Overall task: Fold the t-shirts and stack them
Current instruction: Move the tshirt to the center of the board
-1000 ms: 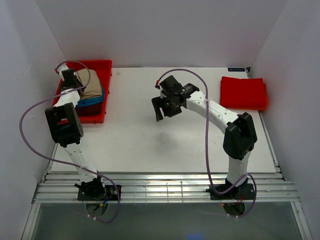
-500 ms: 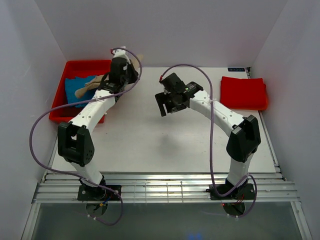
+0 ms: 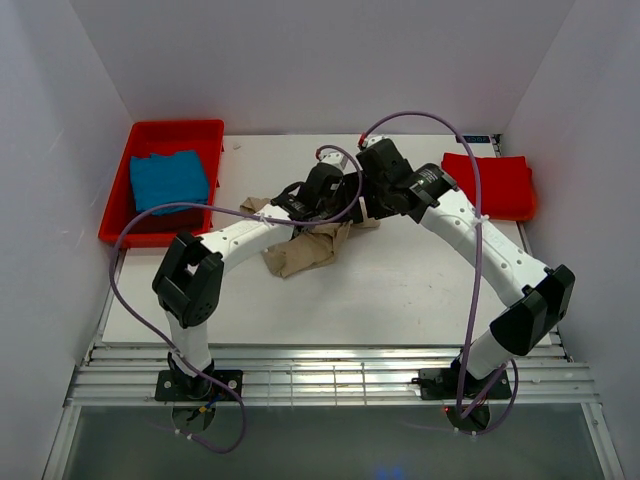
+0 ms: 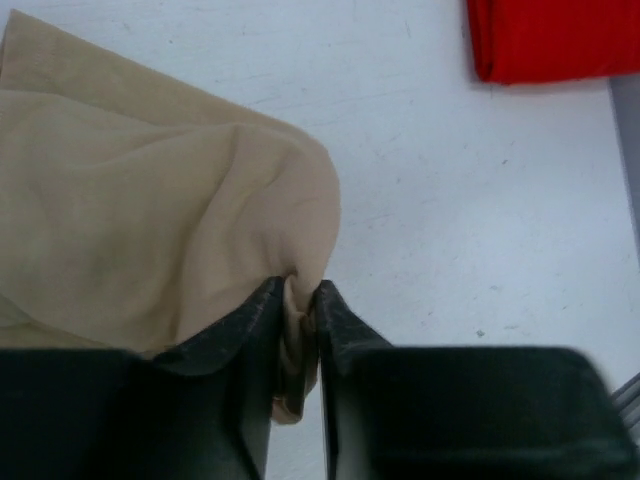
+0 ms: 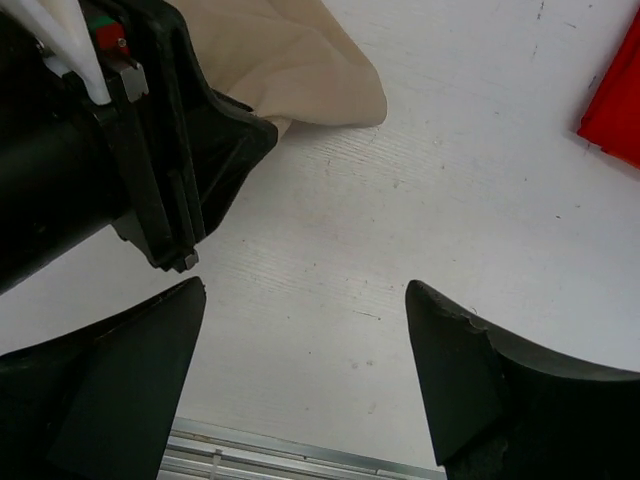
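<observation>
The tan t-shirt [image 3: 300, 250] lies crumpled on the white table near its middle. My left gripper [image 4: 297, 290] is shut on a fold of the tan t-shirt [image 4: 150, 220] at its right edge, low over the table. My right gripper [image 5: 305, 290] stands open over bare table just right of the left gripper [image 3: 325, 195], nothing between its fingers; the tan t-shirt [image 5: 290, 60] shows beyond it. A blue t-shirt [image 3: 167, 180] lies folded in the red tray [image 3: 175, 130]. A red t-shirt [image 3: 490, 185] lies folded at the table's back right.
The red tray sits at the table's back left corner. The two wrists are close together above the middle back of the table, cables [image 3: 420, 120] looping over them. Metal rails [image 3: 330, 380] run along the near edge.
My left arm has carried the tan t-shirt from the tray to the table's middle. My right arm has moved up and to the right and its jaws have widened a little.
</observation>
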Controlling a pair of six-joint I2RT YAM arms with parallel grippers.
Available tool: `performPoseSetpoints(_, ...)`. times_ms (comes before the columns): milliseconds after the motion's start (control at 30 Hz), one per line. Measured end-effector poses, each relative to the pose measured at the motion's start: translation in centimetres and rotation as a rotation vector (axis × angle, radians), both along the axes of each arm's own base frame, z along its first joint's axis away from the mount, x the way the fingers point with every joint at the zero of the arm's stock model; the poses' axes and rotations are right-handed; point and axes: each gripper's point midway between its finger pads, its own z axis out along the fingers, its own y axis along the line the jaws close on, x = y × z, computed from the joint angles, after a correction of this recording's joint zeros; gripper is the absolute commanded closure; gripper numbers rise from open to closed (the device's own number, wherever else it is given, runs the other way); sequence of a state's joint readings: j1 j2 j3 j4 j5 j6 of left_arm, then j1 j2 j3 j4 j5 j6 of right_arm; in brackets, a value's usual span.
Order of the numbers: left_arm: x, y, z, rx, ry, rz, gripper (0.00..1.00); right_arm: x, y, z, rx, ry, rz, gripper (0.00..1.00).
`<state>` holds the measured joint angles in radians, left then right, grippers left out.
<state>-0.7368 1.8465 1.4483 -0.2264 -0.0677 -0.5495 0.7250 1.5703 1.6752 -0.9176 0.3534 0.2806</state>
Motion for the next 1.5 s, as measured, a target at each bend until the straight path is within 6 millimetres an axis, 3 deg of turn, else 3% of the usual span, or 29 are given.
performPoseSetpoints(33, -0.1, -0.2, -0.3, 0.003, 0.004, -0.005, 0.49, 0.0, -0.4, -0.3, -0.014, 0.005, -0.011, 0.13)
performPoseSetpoints(133, -0.2, -0.1, -0.9, 0.016, 0.016, 0.011, 0.32, 0.0, -0.9, -0.6, -0.029, 0.012, -0.026, 0.13)
performPoseSetpoints(333, 0.3, 3.5, 0.9, 0.117, -0.065, 0.139, 0.3, 0.3, 0.6, -1.2, 0.02, 0.018, -0.001, 0.15)
performPoseSetpoints(533, -1.5, 11.4, 4.1, 0.177, -0.146, 0.342, 0.39, 0.8, 4.9, -4.8, 0.087, 0.097, 0.14, 0.34)
performPoseSetpoints(600, -1.4, 14.7, 4.0, 0.195, -0.14, 0.444, 0.45, 1.1, 6.8, -6.7, 0.107, 0.153, 0.198, 0.39)
performPoseSetpoints(700, -1.9, 18.7, 2.4, 0.234, -0.103, 0.573, 0.45, 1.5, 10.1, -9.5, 0.139, 0.241, 0.293, 0.4)
performPoseSetpoints(800, -3.9, 20.9, 0.5, 0.273, -0.049, 0.626, 0.45, 1.5, 12.5, -11.6, 0.167, 0.297, 0.361, 0.4)
performPoseSetpoints(1000, -7.5, 23.3, -1.5, 0.274, 0.06, 0.721, 0.45, -1.3, 15.7, -13.4, 0.199, 0.374, 0.49, 0.38)
performPoseSetpoints(1100, -9.7, 25.6, -1.9, 0.295, 0.095, 0.814, 0.36, -2.8, 18.0, -13.1, 0.228, 0.39, 0.57, 0.32)
performPoseSetpoints(1300, -11.7, 30.6, 2.1, 0.276, 0.028, 1.001, 0.26, -6.2, 22.3, -13.3, 0.262, 0.423, 0.724, 0.25)
performPoseSetpoints(1500, -12.7, 34.5, 5.3, 0.204, -0.021, 1.124, 0.25, -8.2, 25.6, -15.5, 0.248, 0.457, 0.797, 0.22)
